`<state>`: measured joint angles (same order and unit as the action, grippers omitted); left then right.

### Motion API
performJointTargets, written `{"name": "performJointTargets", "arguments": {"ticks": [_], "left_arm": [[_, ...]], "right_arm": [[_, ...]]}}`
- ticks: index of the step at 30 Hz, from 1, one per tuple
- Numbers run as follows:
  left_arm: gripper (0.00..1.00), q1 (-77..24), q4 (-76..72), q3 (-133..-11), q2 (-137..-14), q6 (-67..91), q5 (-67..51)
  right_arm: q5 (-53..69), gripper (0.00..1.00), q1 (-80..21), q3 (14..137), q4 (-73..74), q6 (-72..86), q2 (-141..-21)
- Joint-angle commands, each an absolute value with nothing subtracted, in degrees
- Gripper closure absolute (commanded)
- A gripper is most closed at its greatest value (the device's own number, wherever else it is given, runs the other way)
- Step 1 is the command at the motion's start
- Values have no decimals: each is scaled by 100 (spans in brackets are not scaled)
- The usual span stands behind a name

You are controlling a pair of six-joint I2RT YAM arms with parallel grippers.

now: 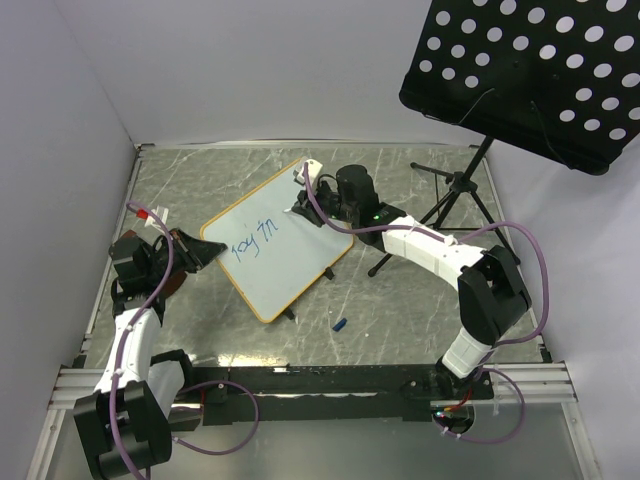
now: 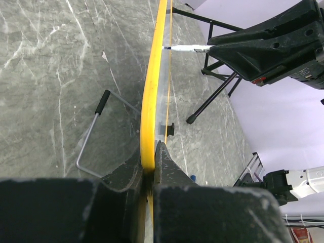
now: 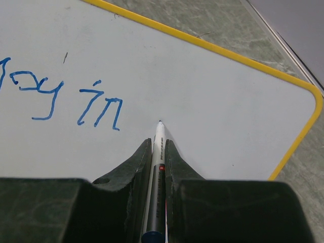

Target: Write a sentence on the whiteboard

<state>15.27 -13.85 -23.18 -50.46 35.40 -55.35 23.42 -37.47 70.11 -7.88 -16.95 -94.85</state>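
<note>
The whiteboard (image 1: 280,255) with its orange-yellow frame stands tilted in the middle of the table. Blue words "Joy in" (image 1: 252,242) are on it, also in the right wrist view (image 3: 76,104). My left gripper (image 1: 200,252) is shut on the board's left edge; the frame (image 2: 150,101) runs edge-on between the fingers. My right gripper (image 1: 303,205) is shut on a white marker (image 3: 158,152). The marker tip is at the board surface just right of "in". The marker (image 2: 187,48) also shows in the left wrist view.
A black perforated music stand (image 1: 530,65) rises at the back right, its tripod legs (image 1: 450,195) on the table beside the right arm. A small blue cap (image 1: 339,324) lies in front of the board. A wire foot (image 2: 93,131) props the board.
</note>
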Motion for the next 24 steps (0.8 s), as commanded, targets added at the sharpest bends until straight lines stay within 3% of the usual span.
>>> {"name": "performJointTargets", "arguments": {"ticks": [1,24], "left_arm": [[99,1450,-1503,-2391,-5054,2900,-5607],[99,1441,-1468,-2399,-5054,2874,-5581]], "right_arm": [[2487,100,-3788,7233,-1028,-1644,-9545],[2637,100,-3867,7119,-659,-1810,-9387]]}}
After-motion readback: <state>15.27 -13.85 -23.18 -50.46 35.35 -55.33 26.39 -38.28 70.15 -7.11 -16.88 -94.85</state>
